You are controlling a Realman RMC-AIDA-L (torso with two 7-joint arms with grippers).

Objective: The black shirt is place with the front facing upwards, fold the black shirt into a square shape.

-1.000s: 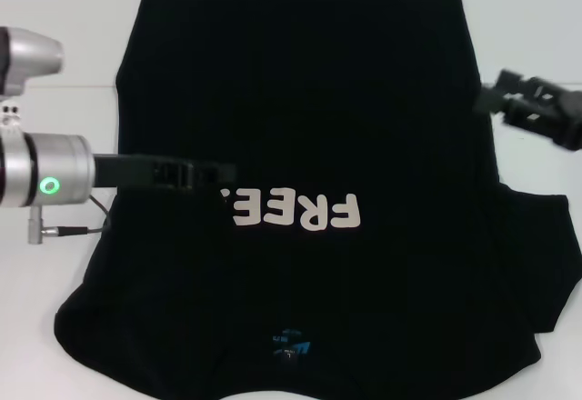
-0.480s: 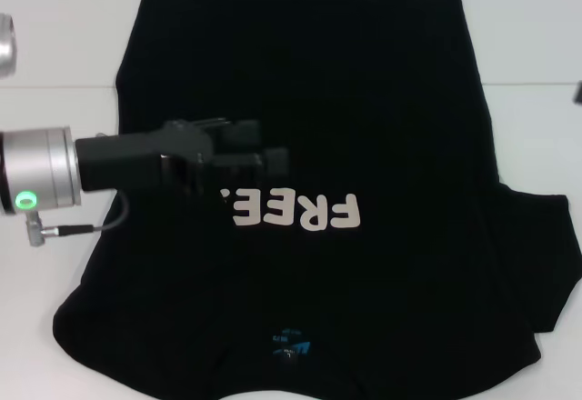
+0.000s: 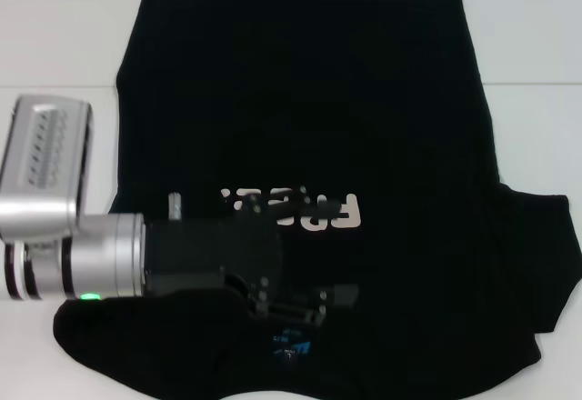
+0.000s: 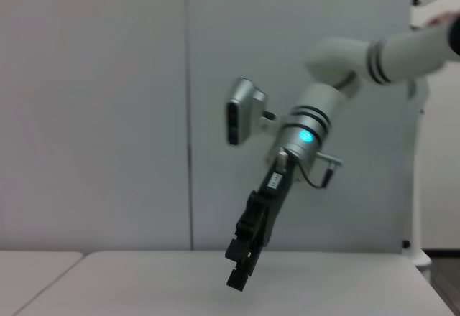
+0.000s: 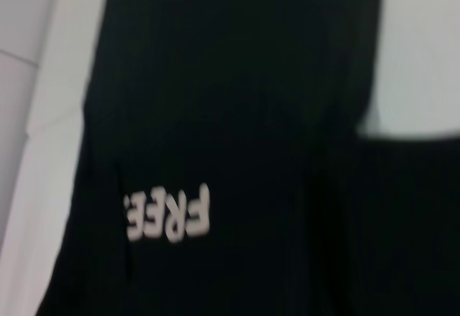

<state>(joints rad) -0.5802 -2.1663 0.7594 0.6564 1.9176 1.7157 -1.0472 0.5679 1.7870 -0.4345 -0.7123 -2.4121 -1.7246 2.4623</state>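
The left arm's silver cylindrical wrist reaches in from the table's left edge toward its near edge, lying almost level, a boxy silver camera housing mounted on its side. Its black left tool (image 3: 305, 302) points toward the table's middle. The right arm's black right tool (image 4: 244, 255) hangs angled downward, raised above the table.

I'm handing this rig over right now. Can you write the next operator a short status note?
Left gripper: low over the near part of the black shirt, close to the blue neck label; it is open and grips no cloth.
Right gripper: out of the head view; raised clear of the table.
Shirt: front up on the white table, lettering showing; the robot's-left sleeve seems tucked in.
Left: the remaining folds into a square.
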